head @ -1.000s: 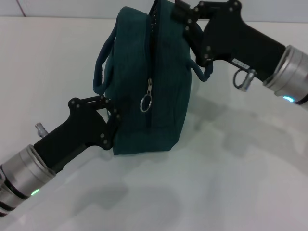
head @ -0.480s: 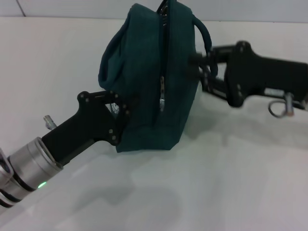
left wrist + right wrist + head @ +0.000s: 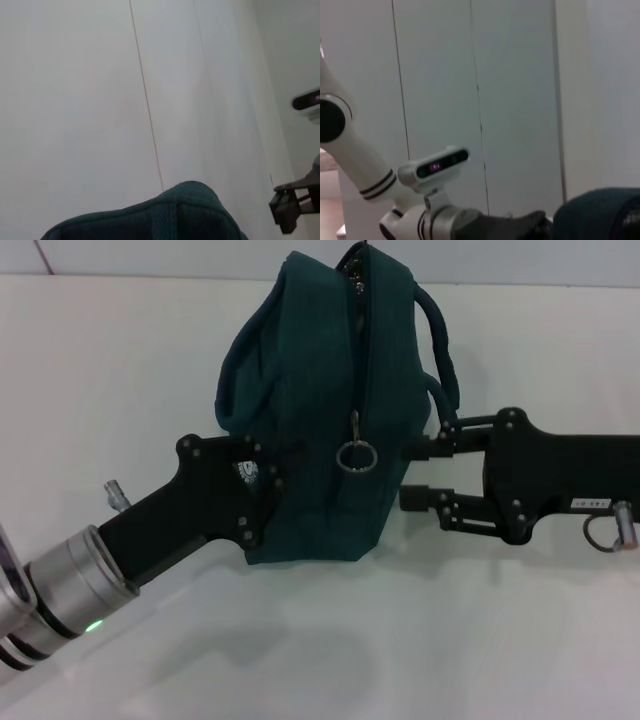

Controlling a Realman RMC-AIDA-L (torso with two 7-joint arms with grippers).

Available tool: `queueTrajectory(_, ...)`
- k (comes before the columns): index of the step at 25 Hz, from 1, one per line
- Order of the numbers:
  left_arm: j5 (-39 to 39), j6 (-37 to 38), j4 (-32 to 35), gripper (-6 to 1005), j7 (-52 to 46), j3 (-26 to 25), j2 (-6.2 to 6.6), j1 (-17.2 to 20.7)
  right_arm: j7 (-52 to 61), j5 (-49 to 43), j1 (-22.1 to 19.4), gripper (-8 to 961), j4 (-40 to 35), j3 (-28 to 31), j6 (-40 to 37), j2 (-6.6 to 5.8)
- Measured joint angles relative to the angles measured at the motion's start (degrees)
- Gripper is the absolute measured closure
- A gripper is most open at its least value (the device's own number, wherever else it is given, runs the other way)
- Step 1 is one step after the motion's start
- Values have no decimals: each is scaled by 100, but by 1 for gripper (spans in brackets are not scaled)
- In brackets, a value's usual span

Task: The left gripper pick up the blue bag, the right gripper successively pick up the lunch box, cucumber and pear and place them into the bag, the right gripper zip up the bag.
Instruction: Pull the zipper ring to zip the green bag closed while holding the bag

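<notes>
Left gripper (image 3: 262,483): black two-fingered claw on a black arm with a silver cuff and green light, entering the head view from 8 o'clock and reaching up toward 2 o'clock; its fingers are pressed into the lower left side of the blue bag (image 3: 320,430), pinching the fabric there. Right gripper (image 3: 422,468): black claw on a black arm bearing a small white label, lying nearly level and entering from 3 o'clock; its two fingers are spread apart, one above the other, tips just beside the bag's right side and clasping nothing. Blue bag: dark teal fabric tote, held up by the left gripper above the centre of the white table (image 3: 480,640), leaning slightly toward 1 o'clock, its lower edge off the surface. The zipper runs down the middle of the facing side and appears partly open; a metal ring pull (image 3: 356,456) hangs at mid-height. One padded handle (image 3: 443,360) arches out at the bag's 2 o'clock, above the upper right finger. The left wrist view shows only the bag's rounded teal top (image 3: 165,215) against a pale wall, with the right gripper's finger (image 3: 287,210) at the edge. The right wrist view shows a teal corner of the bag (image 3: 600,215).
</notes>
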Motion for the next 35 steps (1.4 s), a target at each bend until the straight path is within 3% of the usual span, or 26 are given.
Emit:
queueTrajectory(3, 35, -1, 0, 945, 2, 0, 0, -12, 20, -46, -23, 512, 40, 5, 129, -7)
queueTrajectory(17, 59, 2, 0, 945, 12, 68, -16, -26, 246, -531, 79, 518, -64, -8, 952, 273)
queueTrajectory(35, 60, 1, 0, 945, 12, 71, -18, -61, 255, -625, 340, 534, -61, -204, 1092, 300)
